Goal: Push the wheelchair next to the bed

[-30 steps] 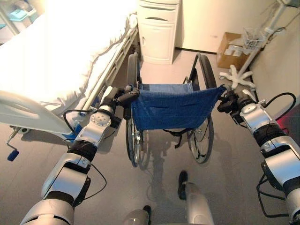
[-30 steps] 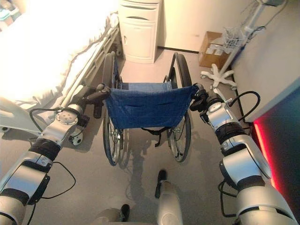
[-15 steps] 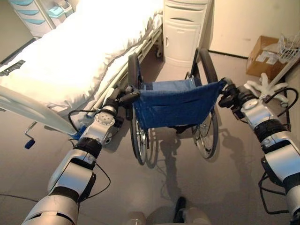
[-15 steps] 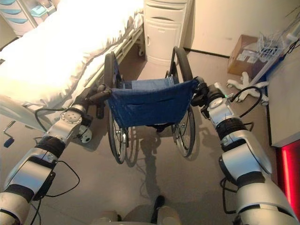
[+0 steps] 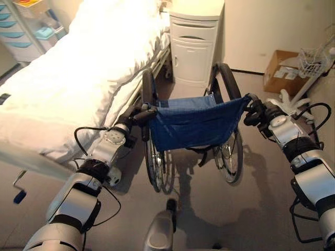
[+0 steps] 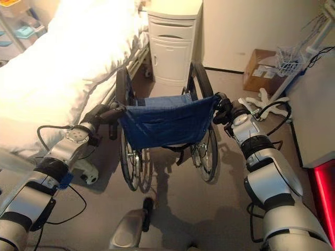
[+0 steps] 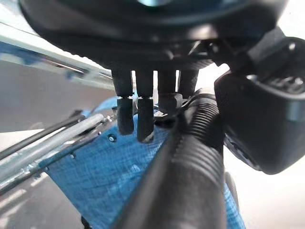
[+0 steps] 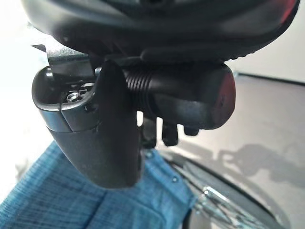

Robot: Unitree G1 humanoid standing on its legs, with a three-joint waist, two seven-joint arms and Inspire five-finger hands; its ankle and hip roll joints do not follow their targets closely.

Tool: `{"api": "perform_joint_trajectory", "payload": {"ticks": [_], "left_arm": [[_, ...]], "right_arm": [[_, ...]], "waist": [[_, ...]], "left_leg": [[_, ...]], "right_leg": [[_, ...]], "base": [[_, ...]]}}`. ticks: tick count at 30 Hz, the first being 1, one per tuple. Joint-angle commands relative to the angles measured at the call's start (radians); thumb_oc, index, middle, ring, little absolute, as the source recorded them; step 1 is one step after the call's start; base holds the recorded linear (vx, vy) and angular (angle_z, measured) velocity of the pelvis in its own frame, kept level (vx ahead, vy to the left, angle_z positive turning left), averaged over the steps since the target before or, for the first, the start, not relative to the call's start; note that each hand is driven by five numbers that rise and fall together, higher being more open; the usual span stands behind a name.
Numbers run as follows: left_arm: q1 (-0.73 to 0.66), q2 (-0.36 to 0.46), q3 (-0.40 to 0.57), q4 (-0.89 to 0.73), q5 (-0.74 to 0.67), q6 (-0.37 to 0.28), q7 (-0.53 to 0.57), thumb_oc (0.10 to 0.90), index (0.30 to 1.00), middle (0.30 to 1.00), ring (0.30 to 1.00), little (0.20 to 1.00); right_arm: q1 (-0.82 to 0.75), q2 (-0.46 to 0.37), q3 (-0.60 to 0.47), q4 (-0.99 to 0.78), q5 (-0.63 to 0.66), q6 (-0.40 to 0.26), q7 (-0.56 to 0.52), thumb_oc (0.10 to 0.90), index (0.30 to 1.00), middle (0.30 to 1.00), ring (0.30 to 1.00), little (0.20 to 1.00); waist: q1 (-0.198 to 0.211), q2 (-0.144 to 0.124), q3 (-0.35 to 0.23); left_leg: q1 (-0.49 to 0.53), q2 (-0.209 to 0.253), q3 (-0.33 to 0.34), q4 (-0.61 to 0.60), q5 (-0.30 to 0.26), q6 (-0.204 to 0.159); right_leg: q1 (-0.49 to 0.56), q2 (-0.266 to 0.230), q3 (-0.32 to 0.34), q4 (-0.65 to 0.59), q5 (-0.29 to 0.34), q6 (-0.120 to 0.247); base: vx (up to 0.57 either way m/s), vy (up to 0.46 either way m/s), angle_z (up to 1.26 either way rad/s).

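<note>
Wheelchair (image 5: 193, 123), blue cloth back: between the two hands, close alongside the bed (image 5: 68, 83), which lies beyond the left hand. Left hand (image 5: 132, 115): fingers curled round the left push handle (image 7: 190, 157). Right hand (image 5: 257, 111): clasped round the right push handle (image 8: 190, 100). White cabinet (image 5: 194, 47): ahead of the wheelchair. Cardboard box (image 5: 280, 78): beyond the right hand.

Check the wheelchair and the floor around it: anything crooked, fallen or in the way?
Nothing stands out. The wheelchair stands level on both wheels beside the bed, its blue back cloth taut. The left hand and right hand each grip a push handle. The cabinet ahead and the cardboard box stand upright.
</note>
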Motion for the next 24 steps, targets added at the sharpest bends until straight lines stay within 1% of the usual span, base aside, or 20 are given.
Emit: {"api": "perform_joint_trajectory", "payload": {"ticks": [1, 2, 3, 5, 6, 7, 8, 10, 11, 12, 13, 14, 16, 17, 18, 19, 20, 21, 22, 24], "left_arm": [[-0.085, -0.031, -0.046, 0.097, 0.108, 0.029, 0.061, 0.400, 0.300, 0.300, 0.300, 0.300], [-0.089, -0.034, -0.049, 0.099, 0.109, 0.030, 0.067, 0.400, 0.300, 0.300, 0.300, 0.300], [-0.089, -0.044, -0.050, 0.107, 0.122, 0.026, 0.079, 0.400, 0.300, 0.300, 0.300, 0.300], [-0.084, -0.048, -0.046, 0.117, 0.130, 0.016, 0.091, 0.400, 0.300, 0.300, 0.300, 0.300], [-0.080, -0.047, -0.040, 0.125, 0.131, -0.005, 0.106, 0.400, 0.300, 0.300, 0.300, 0.300], [-0.086, -0.037, -0.029, 0.123, 0.128, -0.027, 0.129, 0.400, 0.300, 0.300, 0.300, 0.300], [-0.089, -0.034, -0.028, 0.124, 0.127, -0.031, 0.132, 0.400, 0.300, 0.300, 0.300, 0.300], [-0.109, -0.020, -0.026, 0.127, 0.120, -0.045, 0.153, 0.400, 0.300, 0.300, 0.300, 0.300], [-0.127, -0.008, -0.030, 0.125, 0.106, -0.046, 0.161, 0.400, 0.300, 0.300, 0.300, 0.300], [-0.138, 0.002, -0.033, 0.119, 0.088, -0.042, 0.160, 0.400, 0.300, 0.300, 0.300, 0.300], [-0.141, 0.007, -0.035, 0.112, 0.074, -0.043, 0.163, 0.400, 0.300, 0.300, 0.300, 0.300], [-0.133, 0.008, -0.035, 0.098, 0.063, -0.044, 0.166, 0.400, 0.300, 0.300, 0.300, 0.300], [-0.113, 0.005, -0.027, 0.081, 0.061, -0.051, 0.160, 0.400, 0.300, 0.300, 0.300, 0.300], [-0.095, 0.002, -0.021, 0.070, 0.070, -0.054, 0.151, 0.400, 0.300, 0.300, 0.300, 0.300], [-0.092, 0.001, -0.021, 0.068, 0.073, -0.054, 0.150, 0.400, 0.300, 0.300, 0.300, 0.300], [-0.081, 0.004, -0.018, 0.059, 0.099, -0.046, 0.130, 0.400, 0.300, 0.300, 0.300, 0.300], [-0.072, 0.002, -0.012, 0.063, 0.103, -0.044, 0.119, 0.400, 0.300, 0.300, 0.300, 0.300], [-0.063, 0.001, -0.008, 0.068, 0.092, -0.048, 0.118, 0.400, 0.300, 0.300, 0.300, 0.300], [-0.050, -0.003, -0.010, 0.075, 0.100, -0.053, 0.114, 0.400, 0.300, 0.300, 0.300, 0.300], [-0.041, -0.015, -0.018, 0.087, 0.128, -0.058, 0.124, 0.400, 0.300, 0.300, 0.300, 0.300]], "right_arm": [[-0.069, 0.195, 0.072, -0.103, 0.021, -0.175, 0.106, 0.400, 0.300, 0.300, 0.300, 0.300], [-0.068, 0.199, 0.070, -0.101, 0.023, -0.176, 0.104, 0.400, 0.300, 0.300, 0.300, 0.300], [-0.062, 0.211, 0.059, -0.090, 0.030, -0.173, 0.103, 0.400, 0.300, 0.300, 0.300, 0.300], [-0.068, 0.219, 0.056, -0.074, 0.037, -0.153, 0.114, 0.400, 0.300, 0.300, 0.300, 0.300], [-0.074, 0.222, 0.057, -0.063, 0.056, -0.138, 0.118, 0.400, 0.300, 0.300, 0.300, 0.300], [-0.083, 0.221, 0.046, -0.070, 0.072, -0.107, 0.118, 0.400, 0.300, 0.300, 0.300, 0.300], [-0.085, 0.221, 0.045, -0.071, 0.078, -0.101, 0.117, 0.400, 0.300, 0.300, 0.300, 0.300], [-0.090, 0.213, 0.039, -0.084, 0.108, -0.078, 0.112, 0.400, 0.300, 0.300, 0.300, 0.300], [-0.090, 0.202, 0.035, -0.108, 0.106, -0.066, 0.107, 0.400, 0.300, 0.300, 0.300, 0.300], [-0.085, 0.186, 0.034, -0.138, 0.109, -0.052, 0.102, 0.400, 0.300, 0.300, 0.300, 0.300], [-0.081, 0.175, 0.035, -0.159, 0.110, -0.044, 0.098, 0.400, 0.300, 0.300, 0.300, 0.300], [-0.064, 0.156, 0.035, -0.201, 0.110, -0.025, 0.095, 0.400, 0.300, 0.300, 0.300, 0.300], [-0.044, 0.134, 0.032, -0.235, 0.115, -0.010, 0.087, 0.400, 0.300, 0.300, 0.300, 0.300], [-0.032, 0.125, 0.029, -0.251, 0.115, -0.002, 0.081, 0.400, 0.300, 0.300, 0.300, 0.300], [-0.030, 0.123, 0.029, -0.254, 0.113, -0.001, 0.082, 0.400, 0.300, 0.300, 0.300, 0.300], [-0.031, 0.117, 0.032, -0.263, 0.113, 0.008, 0.077, 0.400, 0.300, 0.300, 0.300, 0.300], [-0.029, 0.111, 0.030, -0.264, 0.126, 0.014, 0.080, 0.400, 0.300, 0.300, 0.300, 0.300], [-0.029, 0.108, 0.032, -0.253, 0.133, 0.006, 0.090, 0.400, 0.300, 0.300, 0.300, 0.300], [-0.027, 0.107, 0.035, -0.242, 0.134, -0.002, 0.095, 0.400, 0.300, 0.300, 0.300, 0.300], [-0.027, 0.105, 0.039, -0.223, 0.138, -0.018, 0.105, 0.400, 0.300, 0.300, 0.300, 0.300]], "waist": [[0.048, -0.011, 0.067], [0.049, -0.013, 0.064], [0.041, -0.021, 0.050], [0.023, -0.025, 0.041], [0.008, -0.019, 0.038], [-0.023, -0.001, 0.045], [-0.030, 0.000, 0.050], [-0.068, -0.002, 0.074], [-0.102, -0.011, 0.095], [-0.126, -0.019, 0.107], [-0.140, -0.026, 0.112], [-0.160, -0.030, 0.118], [-0.171, -0.031, 0.122], [-0.174, -0.036, 0.124], [-0.174, -0.036, 0.124], [-0.172, -0.048, 0.130], [-0.173, -0.055, 0.126], [-0.174, -0.059, 0.116], [-0.177, -0.057, 0.102], [-0.182, -0.058, 0.086]], "left_leg": [[-0.058, -0.031, 0.015, -0.085, 0.101, -0.046], [-0.057, -0.037, 0.019, -0.091, 0.098, -0.041], [-0.021, -0.061, 0.025, -0.127, 0.090, -0.030], [0.018, -0.072, 0.025, -0.159, 0.088, -0.028], [0.047, -0.070, 0.015, -0.182, 0.091, -0.034], [0.095, -0.055, -0.010, -0.203, 0.090, -0.042], [0.104, -0.055, -0.016, -0.206, 0.087, -0.043], [0.143, -0.065, -0.044, -0.213, 0.064, -0.036], [0.176, -0.086, -0.069, -0.215, 0.028, -0.023], [0.200, -0.103, -0.089, -0.211, -0.005, -0.011], [0.211, -0.116, -0.103, -0.208, -0.022, -0.005], [0.237, -0.130, -0.129, -0.193, -0.056, 0.003], [0.264, -0.135, -0.149, -0.175, -0.083, 0.007], [0.277, -0.139, -0.154, -0.152, -0.105, 0.011], [0.280, -0.139, -0.154, -0.148, -0.109, 0.011], [0.276, -0.136, -0.140, -0.086, -0.140, 0.013], [0.271, -0.134, -0.123, -0.053, -0.152, 0.013], [0.285, -0.130, -0.120, -0.030, -0.173, 0.008], [0.313, -0.119, -0.126, -0.035, -0.184, -0.008], [0.325, -0.092, -0.102, -0.025, -0.173, -0.040]], "right_leg": [[0.119, 0.010, -0.020, 0.098, 0.188, 0.046], [0.117, 0.012, -0.022, 0.104, 0.195, 0.050], [0.081, 0.018, -0.027, 0.116, 0.234, 0.059], [0.039, 0.033, -0.025, 0.090, 0.226, 0.057], [-0.005, 0.053, -0.024, 0.045, 0.207, 0.047], [-0.120, 0.082, -0.013, -0.021, 0.215, 0.028], [-0.135, 0.083, -0.012, -0.022, 0.215, 0.027], [-0.241, 0.095, 0.016, -0.077, 0.275, 0.025], [-0.322, 0.097, 0.039, -0.113, 0.338, 0.038], [-0.373, 0.097, 0.053, -0.145, 0.376, 0.049], [-0.399, 0.095, 0.065, -0.179, 0.398, 0.055], [-0.420, 0.093, 0.073, -0.255, 0.432, 0.067], [-0.431, 0.087, 0.075, -0.298, 0.448, 0.071], [-0.432, 0.075, 0.074, -0.294, 0.455, 0.068], [-0.431, 0.073, 0.073, -0.292, 0.456, 0.068], [-0.421, 0.057, 0.068, -0.226, 0.439, 0.055], [-0.399, 0.053, 0.060, -0.200, 0.418, 0.049], [-0.387, 0.050, 0.048, -0.180, 0.405, 0.045], [-0.379, 0.051, 0.039, -0.153, 0.396, 0.042], [-0.344, 0.056, 0.016, -0.157, 0.381, 0.021]], "base": [[0.28, 0.183, -0.10], [0.38, 0.215, -0.22], [0.36, 0.179, -0.25], [0.44, 0.168, -0.44], [0.54, 0.131, -0.81], [0.40, 0.072, -0.86], [0.32, 0.021, -0.75], [0.22, -0.037, -0.42], [0.35, -0.065, 0.12], [0.42, -0.082, 0.42], [0.56, -0.116, 1.07], [0.55, -0.132, 1.21], [0.63, -0.197, 1.57], [0.52, -0.205, 1.21], [0.61, -0.319, 0.84], [0.60, -0.330, 0.57], [0.69, -0.359, 0.64], [0.49, -0.192, 0.66], [0.35, -0.118, 0.71], [0.31, -0.149, 0.70]]}}
